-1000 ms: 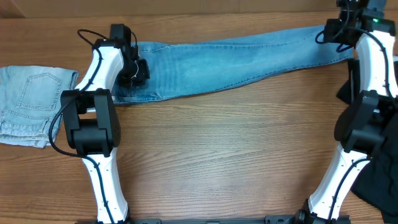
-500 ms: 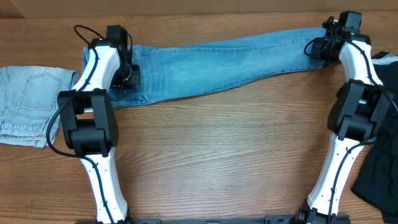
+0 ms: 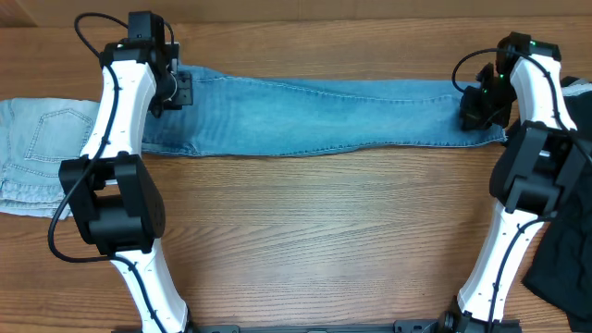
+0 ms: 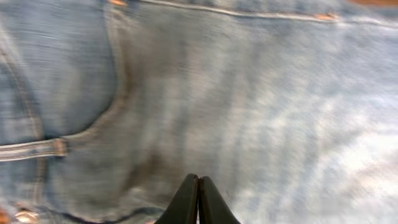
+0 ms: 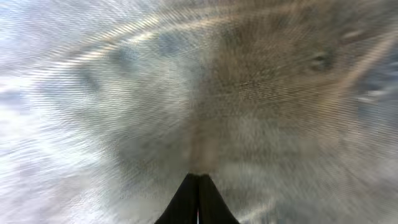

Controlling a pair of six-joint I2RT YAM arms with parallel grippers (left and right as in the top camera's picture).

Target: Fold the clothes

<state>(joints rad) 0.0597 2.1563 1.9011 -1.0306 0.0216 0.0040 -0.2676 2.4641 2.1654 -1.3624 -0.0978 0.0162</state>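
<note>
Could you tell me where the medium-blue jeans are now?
Overhead, the medium-blue jeans lie stretched across the table's far side between the left hand and right hand, paler jeans beside their left end.

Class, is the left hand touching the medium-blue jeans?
Not touching. In the left wrist view the left hand, shut, is raised above the jeans.

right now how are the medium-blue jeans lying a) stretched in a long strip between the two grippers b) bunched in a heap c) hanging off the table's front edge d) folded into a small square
A: the jeans lie as one long flat band, with the left gripper shut above one end and the right gripper on the other.
</note>
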